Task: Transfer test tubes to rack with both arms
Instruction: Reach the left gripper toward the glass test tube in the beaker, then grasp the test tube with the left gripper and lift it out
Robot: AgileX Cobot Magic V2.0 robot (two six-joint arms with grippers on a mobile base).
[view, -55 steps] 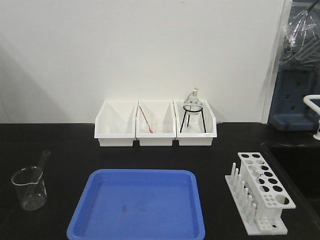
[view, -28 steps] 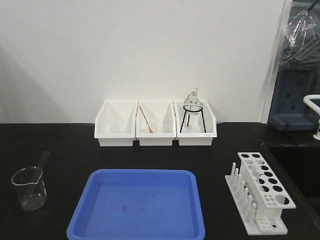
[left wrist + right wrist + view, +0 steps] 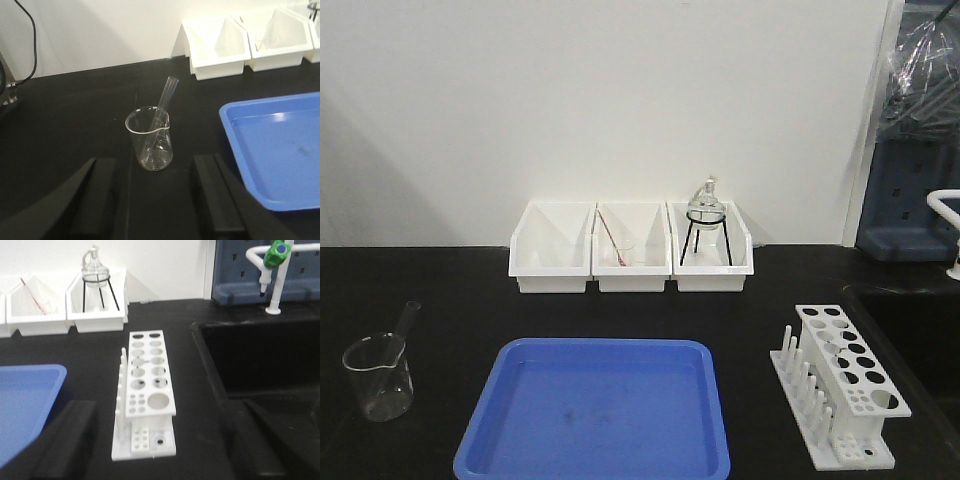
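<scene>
Gaping wide, left fingers (image 3: 97,195) frame beaker (image 3: 150,142), right fingers (image 3: 65,435) rack (image 3: 147,375)

The scene is lit evenly and fairly brightly from above. Pale glare is seen on the blue tray (image 3: 270,150), and the right wrist view is slightly blurred.

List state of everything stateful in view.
test tube: leaning in beaker, not yet racked
beaker: upright, holding the test tube
rack: upright
blue tray: empty
left gripper: open, holding nothing
right gripper: open, holding nothing
</scene>
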